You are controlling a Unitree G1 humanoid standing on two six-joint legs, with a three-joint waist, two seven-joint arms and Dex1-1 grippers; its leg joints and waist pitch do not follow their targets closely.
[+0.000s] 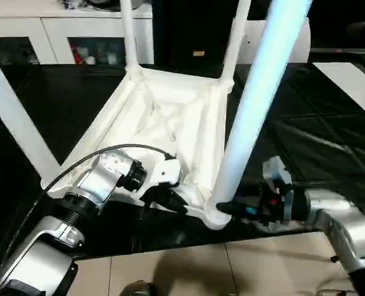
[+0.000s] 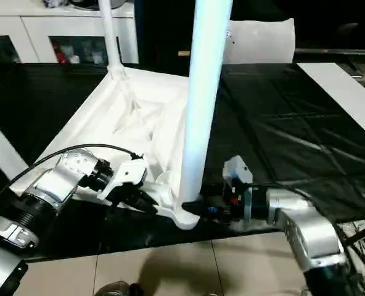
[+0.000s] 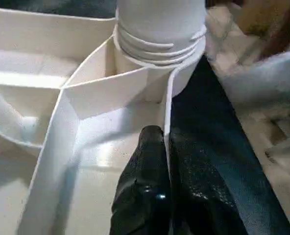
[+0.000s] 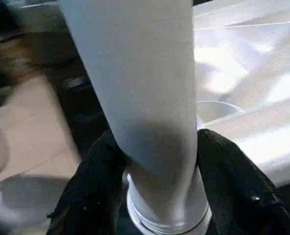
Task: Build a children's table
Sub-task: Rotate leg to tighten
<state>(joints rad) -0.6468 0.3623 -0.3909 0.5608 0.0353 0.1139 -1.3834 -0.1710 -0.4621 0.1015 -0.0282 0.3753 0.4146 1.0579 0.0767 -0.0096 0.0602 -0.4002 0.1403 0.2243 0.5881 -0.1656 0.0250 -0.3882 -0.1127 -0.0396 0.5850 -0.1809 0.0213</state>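
Left eye view, table: the children's table (image 1: pixel 170 117) lies upside down on the black surface (image 1: pixel 306 135), ribbed underside up, near edge at the surface's front border.
Left eye view, legs: four white legs stand up from the corner sockets; the nearest leg (image 1: pixel 256 105) rises from the near right corner socket (image 1: pixel 212 216) and leans toward the top right.
Left eye view, left gripper: the left gripper (image 1: pixel 170 200) sits at the table's near rim, just left of that socket.
Left eye view, right gripper: the right gripper (image 1: pixel 232 208) reaches in level from the right to the foot of the nearest leg.
Left eye view, background: white cabinets (image 1: pixel 41 31) behind the surface; tiled floor (image 1: pixel 188 271) in front.
Right eye view: same layout; a far leg (image 2: pixel 108 34) stands at the far left corner.
Left wrist view: black fingers (image 3: pixel 145 196) closed tight, pinching the thin upright rim (image 3: pixel 166 117) between them; threaded leg base (image 3: pixel 159 44) seated in the socket just beyond.
Right wrist view: two black fingers (image 4: pixel 96 191) clasp the leg (image 4: pixel 145 98) from either side, just above its threaded foot; gripper closed on the leg.
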